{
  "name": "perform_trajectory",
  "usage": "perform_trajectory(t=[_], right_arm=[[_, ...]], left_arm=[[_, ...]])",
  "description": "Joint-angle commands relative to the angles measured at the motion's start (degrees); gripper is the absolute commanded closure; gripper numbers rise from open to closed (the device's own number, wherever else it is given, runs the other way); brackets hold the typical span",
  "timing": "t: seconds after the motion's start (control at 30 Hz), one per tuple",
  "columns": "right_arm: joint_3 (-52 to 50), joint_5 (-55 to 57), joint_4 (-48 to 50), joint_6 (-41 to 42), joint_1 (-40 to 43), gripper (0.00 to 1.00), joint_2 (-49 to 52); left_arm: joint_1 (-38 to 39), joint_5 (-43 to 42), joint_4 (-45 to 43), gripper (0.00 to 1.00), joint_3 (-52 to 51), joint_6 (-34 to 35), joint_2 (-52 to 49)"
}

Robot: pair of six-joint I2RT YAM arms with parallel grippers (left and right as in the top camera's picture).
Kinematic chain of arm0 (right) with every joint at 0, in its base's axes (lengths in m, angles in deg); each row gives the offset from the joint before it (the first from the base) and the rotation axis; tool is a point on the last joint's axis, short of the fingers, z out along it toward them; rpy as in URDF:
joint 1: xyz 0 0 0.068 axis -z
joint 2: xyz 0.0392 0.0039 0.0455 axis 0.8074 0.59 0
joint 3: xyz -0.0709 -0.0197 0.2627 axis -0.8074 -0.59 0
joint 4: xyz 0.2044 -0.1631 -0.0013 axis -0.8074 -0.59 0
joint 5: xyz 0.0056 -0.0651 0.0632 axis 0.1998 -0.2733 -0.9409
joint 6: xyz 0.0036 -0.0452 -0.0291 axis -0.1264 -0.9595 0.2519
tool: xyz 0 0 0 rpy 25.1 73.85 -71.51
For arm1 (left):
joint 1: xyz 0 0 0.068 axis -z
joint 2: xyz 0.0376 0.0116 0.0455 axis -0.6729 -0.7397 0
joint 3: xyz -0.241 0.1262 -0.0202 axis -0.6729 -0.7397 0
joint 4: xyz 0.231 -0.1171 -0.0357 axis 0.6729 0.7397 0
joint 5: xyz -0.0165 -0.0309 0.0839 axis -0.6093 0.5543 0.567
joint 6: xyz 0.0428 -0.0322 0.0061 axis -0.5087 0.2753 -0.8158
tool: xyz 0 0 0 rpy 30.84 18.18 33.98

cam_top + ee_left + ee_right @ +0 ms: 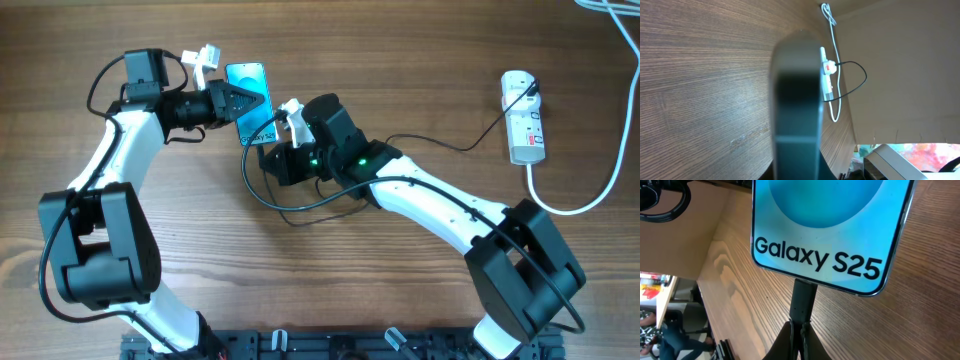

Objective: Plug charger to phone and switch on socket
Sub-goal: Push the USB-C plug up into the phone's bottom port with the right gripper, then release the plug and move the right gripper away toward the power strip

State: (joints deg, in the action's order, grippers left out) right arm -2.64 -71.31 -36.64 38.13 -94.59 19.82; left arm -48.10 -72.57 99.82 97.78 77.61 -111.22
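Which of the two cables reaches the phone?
The thin black cable: its plug tip meets the bottom edge of the phone. The thick white cord runs from the power strip, far away.

- The phone [830,225] has a teal-blue screen with a darker blue oval. The screen fades to pale blue at its lower edge, where "Galaxy S25" stands in black letters. Its frame is dark.
- The charger [803,300] is black, both the plug tip at lower centre of the right wrist view and the thin cable across the overhead view.
- The socket [524,118], at upper right, is white with small red marks, and its thick cord [572,211] is white as well.
- The table [400,60] is brown wood with fine streaked grain.
- The left arm [125,150] and right arm [430,200] have white shells and black joints. Green lights glow near the right wrist.
- The cardboard wall [900,65] is plain tan.
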Motion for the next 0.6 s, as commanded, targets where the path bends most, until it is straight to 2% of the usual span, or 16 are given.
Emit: perform_trajectory(t=[0.0, 0.03, 0.1, 0.13, 0.23, 0.33, 0.43, 0.57], right_arm=[[3.3, 4.5, 3.4, -1.9, 2.6, 0.96, -1.3], [3.3, 4.5, 2.3, -1.9, 2.6, 0.91, -1.3], [3.3, 4.0, -0.9, -2.7, 2.6, 0.66, -1.4], [3.3, 4.1, -2.6, -2.7, 2.6, 0.51, -1.6], [3.3, 4.3, -6.0, -4.0, 2.6, 0.32, -4.0], [3.3, 4.2, -13.7, -7.0, 2.6, 0.27, -7.6], [3.2, 2.2, -20.7, -7.4, 1.8, 0.26, -7.2], [3.1, 2.8, -22.2, -7.2, -1.8, 0.26, -5.8]], left_arm=[[1.8, -2.9, 2.4, 0.96, -2.6, -0.7, -0.1], [1.8, -2.9, 2.4, 0.96, -2.6, -0.7, -0.1], [1.8, -2.9, 2.4, 0.96, -2.6, -0.7, -0.1], [1.8, -2.9, 2.4, 0.96, -2.6, -0.7, -0.1], [1.8, -2.9, 2.4, 0.96, -2.6, -0.7, -0.1], [1.8, -2.9, 2.4, 0.96, -2.6, -0.7, -0.1], [1.8, -2.9, 2.4, 0.96, -2.6, -0.7, -0.1], [2.0, -2.9, 2.4, 0.96, -2.6, 2.1, -0.1]])
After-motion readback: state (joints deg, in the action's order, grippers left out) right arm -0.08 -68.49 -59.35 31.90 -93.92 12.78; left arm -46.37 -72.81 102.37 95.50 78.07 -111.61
